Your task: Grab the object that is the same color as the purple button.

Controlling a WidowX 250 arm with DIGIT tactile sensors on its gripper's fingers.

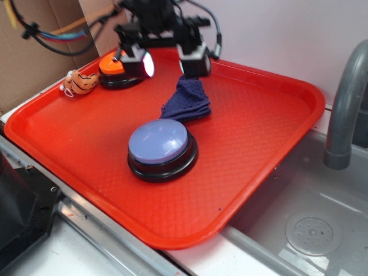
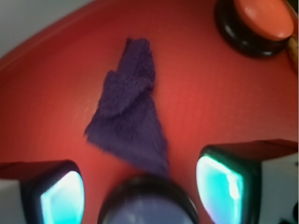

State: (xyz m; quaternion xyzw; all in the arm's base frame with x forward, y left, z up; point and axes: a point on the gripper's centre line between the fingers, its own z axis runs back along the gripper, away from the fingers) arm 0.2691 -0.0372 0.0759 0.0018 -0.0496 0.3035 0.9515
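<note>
The object, a small dark purple terry rag [image 1: 187, 102] [image 2: 128, 119], lies crumpled on the red tray [image 1: 253, 132], just behind the purple button [image 1: 158, 144] [image 2: 149, 212], a lavender dome on a black base. My gripper [image 1: 165, 62] [image 2: 145, 186] hovers over the back of the tray, open wide, with nothing between its fingers. In the exterior view the finger on the picture's right stands just above the rag's raised tip. In the wrist view the rag lies ahead of both fingers, between their lines, and the purple button shows at the bottom edge.
An orange dome button [image 1: 118, 69] [image 2: 261, 18] on a black base sits at the tray's back left, with an orange striped plush toy [image 1: 80, 83] beside it. A sink [image 1: 313, 230] with a grey faucet [image 1: 345, 103] lies to the right. Cardboard [image 1: 34, 63] stands behind on the left.
</note>
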